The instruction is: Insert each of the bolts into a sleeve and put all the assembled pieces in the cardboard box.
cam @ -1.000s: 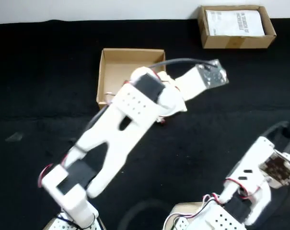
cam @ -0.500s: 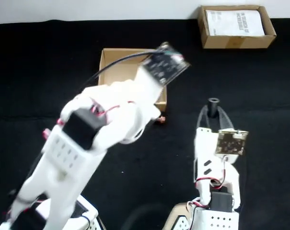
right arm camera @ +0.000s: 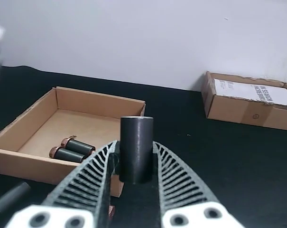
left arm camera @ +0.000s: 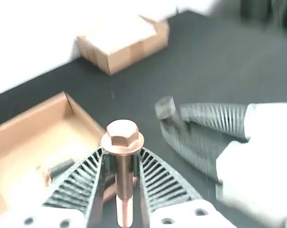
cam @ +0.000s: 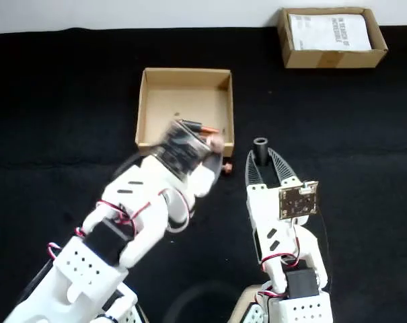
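My left gripper (left arm camera: 120, 161) is clamped on a copper bolt (left arm camera: 122, 138), at the near right corner of the cardboard box (cam: 141, 108). Just to its right, my right gripper (right arm camera: 135, 145) pinches a black sleeve (right arm camera: 136, 133) upright. Two assembled pieces (right arm camera: 71, 147) lie in the box. A loose sleeve (right arm camera: 10, 197) rests on the worktop (cam: 68, 168).

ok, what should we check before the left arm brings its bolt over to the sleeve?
1. Grip on bolt by left gripper: ok.
2. Grip on sleeve by right gripper, sleeve upright: ok.
3. Is the bolt lined up with the sleeve's opening: not ok, they are apart.
4. Is the sleeve's bore clear: cannot tell.
5. Room in cardboard box: ok, two assembled pieces lie near one wall.
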Available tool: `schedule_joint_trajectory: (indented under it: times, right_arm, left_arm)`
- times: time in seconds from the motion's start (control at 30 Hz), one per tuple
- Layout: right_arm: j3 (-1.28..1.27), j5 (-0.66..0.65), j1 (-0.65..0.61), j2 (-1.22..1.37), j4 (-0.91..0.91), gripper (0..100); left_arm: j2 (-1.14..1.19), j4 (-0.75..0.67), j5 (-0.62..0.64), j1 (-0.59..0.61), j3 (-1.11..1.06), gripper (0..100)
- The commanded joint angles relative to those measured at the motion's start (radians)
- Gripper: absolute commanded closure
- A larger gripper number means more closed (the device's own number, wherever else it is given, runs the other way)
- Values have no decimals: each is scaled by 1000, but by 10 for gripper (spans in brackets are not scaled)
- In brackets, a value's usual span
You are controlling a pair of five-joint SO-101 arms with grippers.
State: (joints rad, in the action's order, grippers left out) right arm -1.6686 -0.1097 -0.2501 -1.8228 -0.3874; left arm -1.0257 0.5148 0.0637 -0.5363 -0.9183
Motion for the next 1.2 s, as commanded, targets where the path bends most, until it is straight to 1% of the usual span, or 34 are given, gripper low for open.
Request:
schedule_joint_trajectory:
  times: [0.0,0.07,0.17,0.37,0.53,0.73,0.9,1.17]
  right_arm:
    - [-137,5,-10,-10,-2,991]
    - [-137,5,-10,-10,-2,991]
    - [-137,5,-10,-10,-2,991]
    - [-137,5,-12,-10,-2,991]
    - [-137,5,-12,-10,-1,991]
    - [-137,5,-12,-10,-1,991]
    - [-137,5,-12,-10,2,991]
    - [-137,5,-12,-10,4,991]
  left_arm:
    - [114,-110,207,50,96,992]
    - [199,-109,292,74,186,992]
    - [303,-109,348,87,300,992]
    - [472,-112,382,54,452,992]
    - [553,-110,384,13,544,992]
    - [644,-110,384,-8,657,992]
    - [676,-84,384,-35,699,992]
    - [673,-78,384,-41,656,992]
